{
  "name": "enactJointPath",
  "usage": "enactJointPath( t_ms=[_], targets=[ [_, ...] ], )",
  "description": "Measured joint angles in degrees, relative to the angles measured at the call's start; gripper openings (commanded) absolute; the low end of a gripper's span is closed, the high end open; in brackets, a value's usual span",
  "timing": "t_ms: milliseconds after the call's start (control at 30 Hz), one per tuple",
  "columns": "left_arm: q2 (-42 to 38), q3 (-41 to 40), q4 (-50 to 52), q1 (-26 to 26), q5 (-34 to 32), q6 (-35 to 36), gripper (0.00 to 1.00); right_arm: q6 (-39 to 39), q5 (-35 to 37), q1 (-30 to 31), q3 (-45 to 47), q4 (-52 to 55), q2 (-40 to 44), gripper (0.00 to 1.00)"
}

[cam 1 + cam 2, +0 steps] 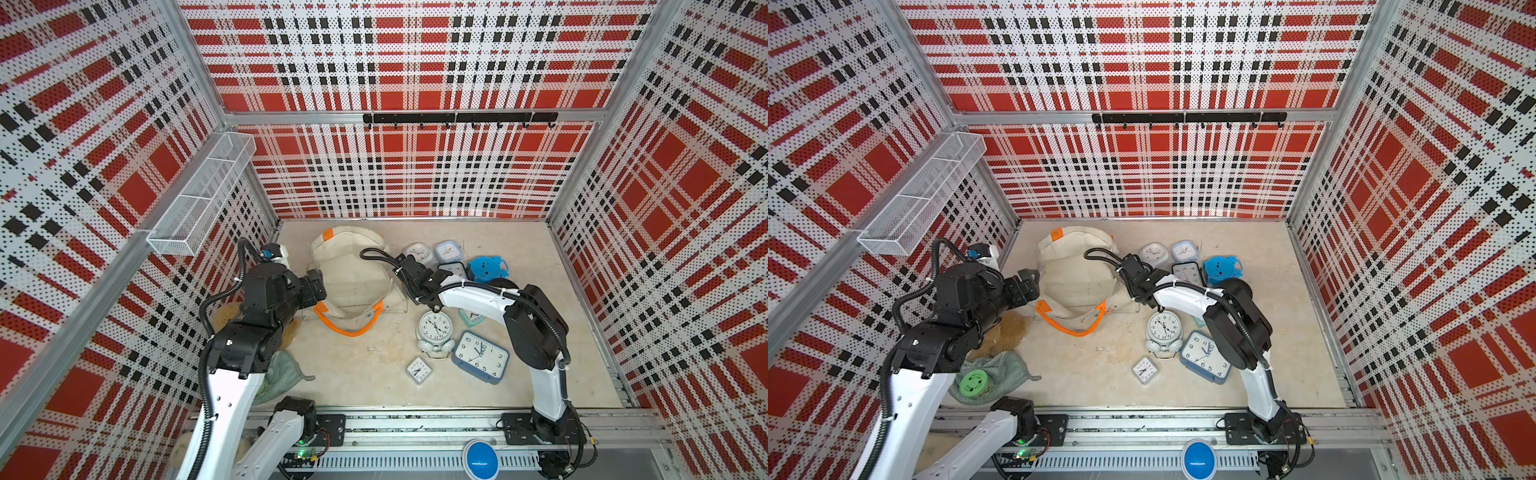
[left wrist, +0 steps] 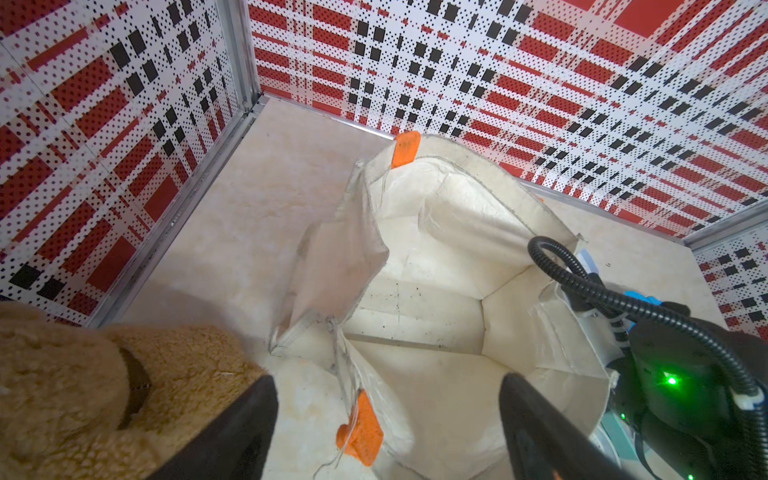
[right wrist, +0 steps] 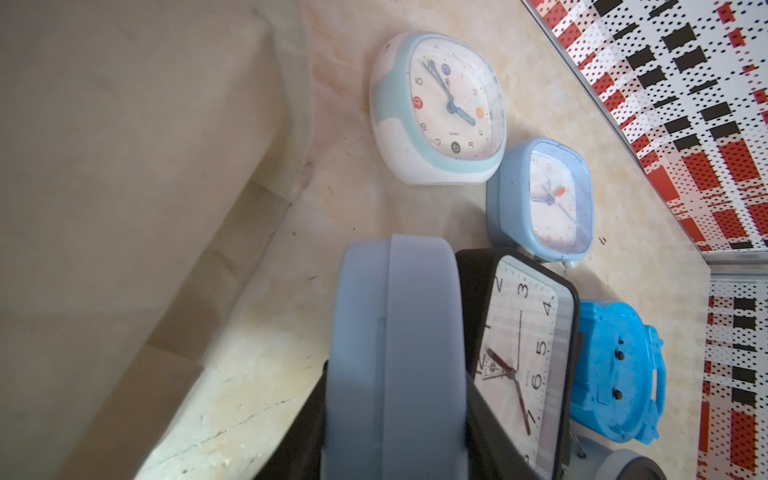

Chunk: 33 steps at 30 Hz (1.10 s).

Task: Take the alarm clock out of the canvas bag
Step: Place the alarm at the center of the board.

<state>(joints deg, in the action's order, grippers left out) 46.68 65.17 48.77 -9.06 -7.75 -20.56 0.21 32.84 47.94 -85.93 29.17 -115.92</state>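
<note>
The cream canvas bag (image 1: 353, 274) (image 1: 1075, 274) with orange handles lies at the back left of the table. Its mouth gapes in the left wrist view, and no clock shows in the canvas bag's (image 2: 436, 291) interior. My left gripper (image 2: 388, 382) (image 1: 318, 286) is open at the bag's left edge, its fingers either side of an orange tab (image 2: 361, 432). My right gripper (image 3: 397, 374) (image 1: 409, 266) is just right of the bag, shut on a grey-blue alarm clock (image 3: 395, 353) seen edge-on. In both top views the arm hides that clock.
Several clocks lie right of the bag: white-and-blue (image 1: 417, 252), light blue (image 1: 448, 251), black (image 1: 453, 270), bright blue (image 1: 486, 268), twin-bell (image 1: 435, 328), large blue (image 1: 481, 356), small white (image 1: 419, 369). A tan plush toy (image 2: 83, 395) and green cloth (image 1: 992, 374) lie front left.
</note>
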Motion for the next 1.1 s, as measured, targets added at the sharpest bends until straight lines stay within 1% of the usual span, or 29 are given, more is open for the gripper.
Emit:
enactJointPath(
  t_ms=[167, 400, 633, 767, 967, 1033, 1100],
  targets=[
    [0.33, 1.16, 0.61, 0.00, -0.07, 0.07, 0.85, 0.50, -0.26, 1.33, 0.46, -0.46, -0.68, 0.50],
    [0.44, 2.82, 1.03, 0.00, -0.24, 0.28, 0.84, 0.68, -1.25, 2.93, 0.57, -0.55, -0.76, 0.64],
    [0.52, 2.99, 2.05, 0.00, -0.17, 0.26, 0.84, 1.27, -3.54, 3.41, 0.83, 0.04, 0.00, 0.71],
    [0.83, 3.78, 3.28, 0.00, 0.31, 0.20, 0.85, 2.03, -4.59, 3.48, 3.30, 1.95, 5.73, 0.73],
    [1.92, 4.13, 4.55, -0.07, 3.15, -1.27, 0.85, 5.14, -5.29, 2.58, 3.69, 4.17, 19.61, 0.74],
    [2.78, 4.33, 5.05, -0.72, 4.42, -2.34, 0.87, 7.37, -6.69, 0.83, 4.00, 4.81, 24.50, 0.75],
    [4.20, 4.55, 5.31, -2.43, 5.16, -3.45, 0.89, 9.68, -8.35, -1.90, 4.94, 5.18, 28.70, 0.75]
  ],
)
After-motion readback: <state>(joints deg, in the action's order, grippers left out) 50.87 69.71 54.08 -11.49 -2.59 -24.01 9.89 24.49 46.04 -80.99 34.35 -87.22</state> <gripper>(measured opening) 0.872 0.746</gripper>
